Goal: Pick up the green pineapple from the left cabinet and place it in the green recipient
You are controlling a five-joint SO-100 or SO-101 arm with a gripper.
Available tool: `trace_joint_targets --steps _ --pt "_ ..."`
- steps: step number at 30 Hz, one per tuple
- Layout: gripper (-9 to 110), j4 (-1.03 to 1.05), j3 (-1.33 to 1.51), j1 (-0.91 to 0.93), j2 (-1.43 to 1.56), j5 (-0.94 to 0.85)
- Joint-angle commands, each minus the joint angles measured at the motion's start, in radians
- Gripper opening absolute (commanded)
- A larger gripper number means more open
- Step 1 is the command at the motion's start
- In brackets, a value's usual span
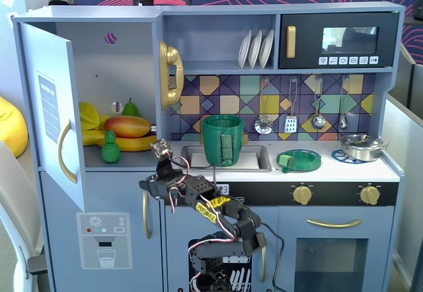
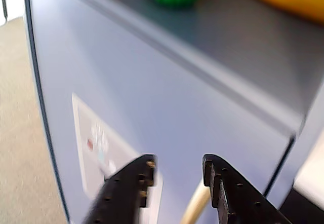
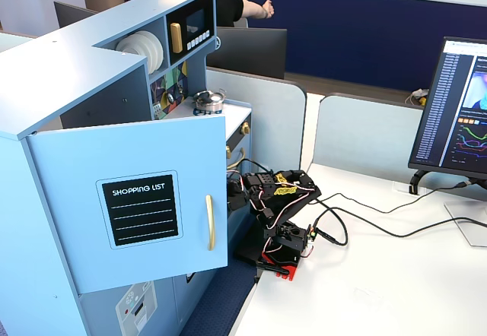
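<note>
The gripper, partly open and empty, hangs below the cabinet shelf where the pineapple sits; rising carelessly, it could strike the shelf edge or topple the fruit

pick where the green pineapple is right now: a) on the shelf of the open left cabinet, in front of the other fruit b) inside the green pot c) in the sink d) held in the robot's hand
a: the green pineapple stands on the shelf of the left cabinet in front of the banana and mango, while the hand is empty below the shelf edge, apart from it.
</note>
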Motion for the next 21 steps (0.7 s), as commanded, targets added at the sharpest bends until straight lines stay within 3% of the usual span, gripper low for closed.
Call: trace_joint_targets --steps 1,11,21 --pt "14 -0.061 -0.141 0.002 -0.089 0.017" --pt "32 -0.261 -0.245 -0.014 -0.256 0.141" --pt "43 -0.391 -0.373 0.002 -0.448 0.201"
